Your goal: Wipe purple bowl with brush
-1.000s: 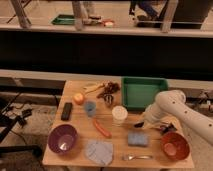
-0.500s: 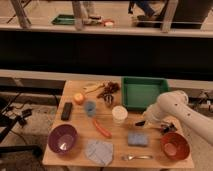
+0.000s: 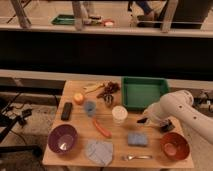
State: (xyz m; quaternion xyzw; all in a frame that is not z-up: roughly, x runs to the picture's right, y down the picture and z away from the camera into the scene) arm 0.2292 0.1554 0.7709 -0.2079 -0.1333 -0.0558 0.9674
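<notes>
The purple bowl (image 3: pixel 62 138) stands at the table's front left, upright with a glossy inside. My gripper (image 3: pixel 143 120) is at the end of the white arm (image 3: pixel 172 107), low over the right middle of the table, between the white cup (image 3: pixel 119 113) and the orange-brown bowl (image 3: pixel 174 145). It is far from the purple bowl. A small dark slim shape at the gripper's tip may be the brush (image 3: pixel 140 121). It does not lie on the table, but I cannot tell whether it is held.
On the table are a green tray (image 3: pixel 144 92) at the back right, a black block (image 3: pixel 66 110), an orange fruit (image 3: pixel 78 98), a blue cup (image 3: pixel 90 107), a red sausage-like piece (image 3: pixel 101 128), a grey cloth (image 3: pixel 99 151), a blue sponge (image 3: pixel 136 139) and a fork (image 3: pixel 136 157).
The arm has shifted only slightly over the table's right side. The things on the table have not moved.
</notes>
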